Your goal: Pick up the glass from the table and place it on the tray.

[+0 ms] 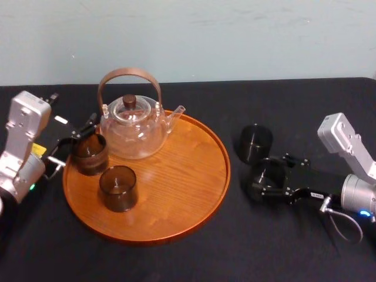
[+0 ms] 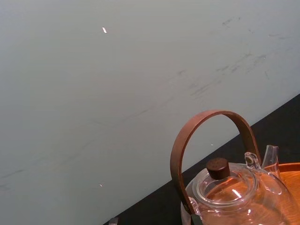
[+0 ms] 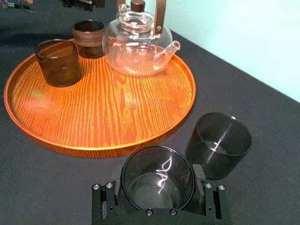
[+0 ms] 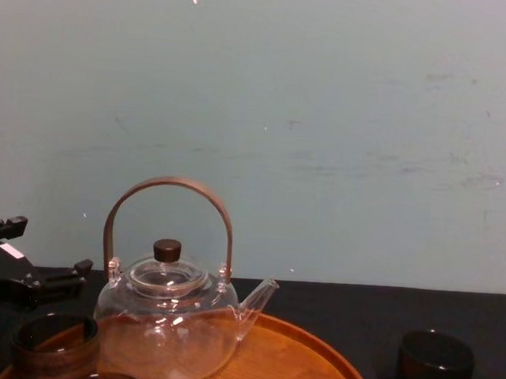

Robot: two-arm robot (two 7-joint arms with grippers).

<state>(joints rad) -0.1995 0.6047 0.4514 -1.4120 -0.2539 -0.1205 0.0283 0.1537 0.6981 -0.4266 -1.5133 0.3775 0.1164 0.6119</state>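
A dark smoked glass stands on the black table just right of the tray, with my right gripper shut on it, one pad on each side. In the head view that glass and the right gripper sit near the tray's right rim. The round orange-brown wooden tray holds a glass teapot and two more dark glasses. My left gripper is open at the tray's left edge, beside the rear one.
Another dark glass stands on the table just behind the held one, close to the right gripper; it also appears in the right wrist view. The tray's right half is bare wood. A pale wall lies behind the table.
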